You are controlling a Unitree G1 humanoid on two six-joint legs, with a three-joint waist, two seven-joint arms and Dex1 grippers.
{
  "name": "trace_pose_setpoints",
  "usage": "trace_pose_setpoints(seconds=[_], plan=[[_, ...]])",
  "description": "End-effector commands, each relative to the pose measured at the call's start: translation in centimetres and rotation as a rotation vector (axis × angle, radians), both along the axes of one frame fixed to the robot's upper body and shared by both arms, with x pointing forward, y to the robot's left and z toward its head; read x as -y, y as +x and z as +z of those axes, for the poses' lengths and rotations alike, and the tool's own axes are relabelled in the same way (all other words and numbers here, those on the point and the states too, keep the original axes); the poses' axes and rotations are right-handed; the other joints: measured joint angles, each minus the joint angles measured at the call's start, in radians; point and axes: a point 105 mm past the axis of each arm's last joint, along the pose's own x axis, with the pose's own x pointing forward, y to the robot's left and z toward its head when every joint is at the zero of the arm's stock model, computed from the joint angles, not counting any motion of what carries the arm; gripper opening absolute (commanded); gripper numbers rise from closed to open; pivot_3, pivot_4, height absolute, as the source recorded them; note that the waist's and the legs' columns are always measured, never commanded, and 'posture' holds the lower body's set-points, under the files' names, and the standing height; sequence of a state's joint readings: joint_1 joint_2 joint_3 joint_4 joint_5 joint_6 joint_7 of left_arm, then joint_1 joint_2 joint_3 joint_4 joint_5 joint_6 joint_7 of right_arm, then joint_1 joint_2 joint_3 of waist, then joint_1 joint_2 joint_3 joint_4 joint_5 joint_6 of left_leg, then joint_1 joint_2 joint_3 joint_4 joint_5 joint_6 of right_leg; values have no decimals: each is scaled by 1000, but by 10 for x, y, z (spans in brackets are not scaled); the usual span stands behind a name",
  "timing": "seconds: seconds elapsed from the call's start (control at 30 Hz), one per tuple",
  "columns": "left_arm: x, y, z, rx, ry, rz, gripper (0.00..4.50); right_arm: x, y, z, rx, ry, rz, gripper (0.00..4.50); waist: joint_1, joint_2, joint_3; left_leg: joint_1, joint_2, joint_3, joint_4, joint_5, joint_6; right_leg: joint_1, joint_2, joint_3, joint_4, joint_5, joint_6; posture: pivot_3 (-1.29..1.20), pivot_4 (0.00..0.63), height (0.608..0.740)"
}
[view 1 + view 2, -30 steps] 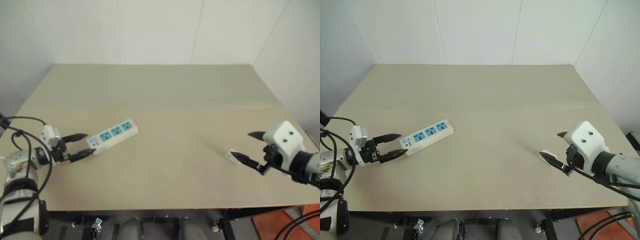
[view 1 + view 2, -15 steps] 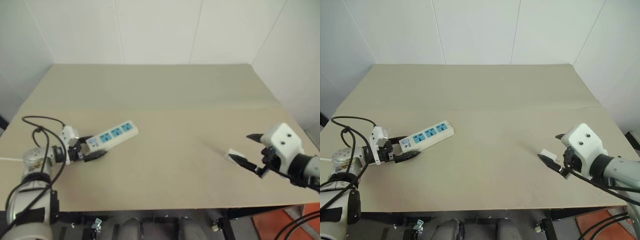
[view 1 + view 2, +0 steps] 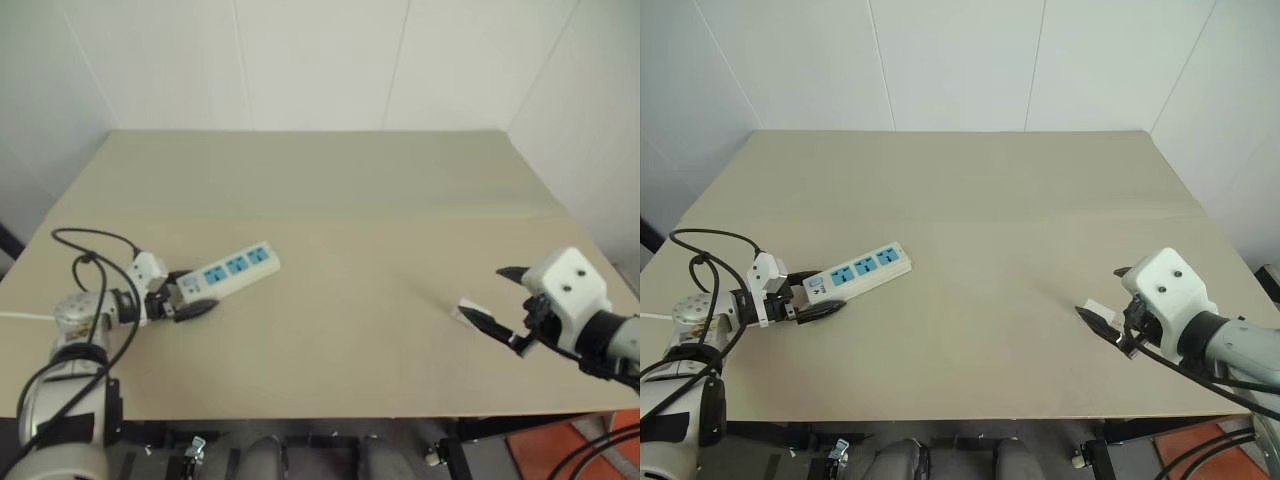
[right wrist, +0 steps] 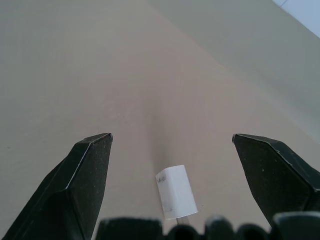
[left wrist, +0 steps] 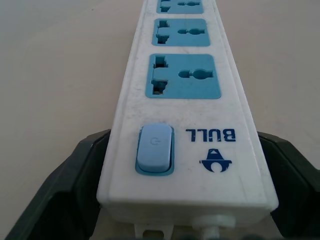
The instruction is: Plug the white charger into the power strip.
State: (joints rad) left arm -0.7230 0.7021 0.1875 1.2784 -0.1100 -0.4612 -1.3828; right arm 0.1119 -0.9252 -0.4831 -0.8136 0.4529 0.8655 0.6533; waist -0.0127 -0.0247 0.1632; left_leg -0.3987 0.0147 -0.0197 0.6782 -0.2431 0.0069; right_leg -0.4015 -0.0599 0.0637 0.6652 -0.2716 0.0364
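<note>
Black fingers of the left claw (image 5: 185,220) open on both long sides of the power strip (image 3: 226,273) at its switch end, not yet gripping it, at lower left of the head view. Strip flat on the tan table (image 3: 330,210), slanting up to the right, three blue sockets facing up. Black cable (image 3: 80,245) looped just behind that wrist. At lower right, right claw (image 4: 170,165) spread wide, held well above the white charger (image 4: 175,192). Bare tabletop between the two; nothing in the way.
</note>
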Motion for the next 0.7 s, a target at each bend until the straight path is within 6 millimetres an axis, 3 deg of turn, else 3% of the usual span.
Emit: trace_pose_setpoints(seconds=[0.03, 0.27, 0.47, 0.7], plan=[[1, -8, -15, -51, -6, -9, 3299, -2, 0, 7, 37, -17, -2, 4500, -1, 1, 0, 0, 0, 0, 0, 0, 0, 0, 0, 0, 0, 0, 0, 0, 150, 740], [15, -3, -9, -27, -65, -47, 3316, -2, 4, 8, 47, -18, -4, 4500, 1, 2, -1, 0, 0, 0, 0, 0, 0, 0, 0, 0, 0, 0, 0, 0, 150, 740], [50, -8, -7, -39, -103, -258, 3316, -6, 8, 5, 54, -3, -6, 4500, 9, 2, -1, -1, -1, 0, 0, 0, 0, 1, 0, 0, -1, 0, 0, 0, 150, 740], [104, -2, -10, -75, -1, -485, 3316, -8, 8, 2, 52, 15, -26, 4500, 16, 2, -1, 0, -2, -1, 1, 0, 0, 2, 0, 0, -1, 0, 0, 0, 150, 740]])
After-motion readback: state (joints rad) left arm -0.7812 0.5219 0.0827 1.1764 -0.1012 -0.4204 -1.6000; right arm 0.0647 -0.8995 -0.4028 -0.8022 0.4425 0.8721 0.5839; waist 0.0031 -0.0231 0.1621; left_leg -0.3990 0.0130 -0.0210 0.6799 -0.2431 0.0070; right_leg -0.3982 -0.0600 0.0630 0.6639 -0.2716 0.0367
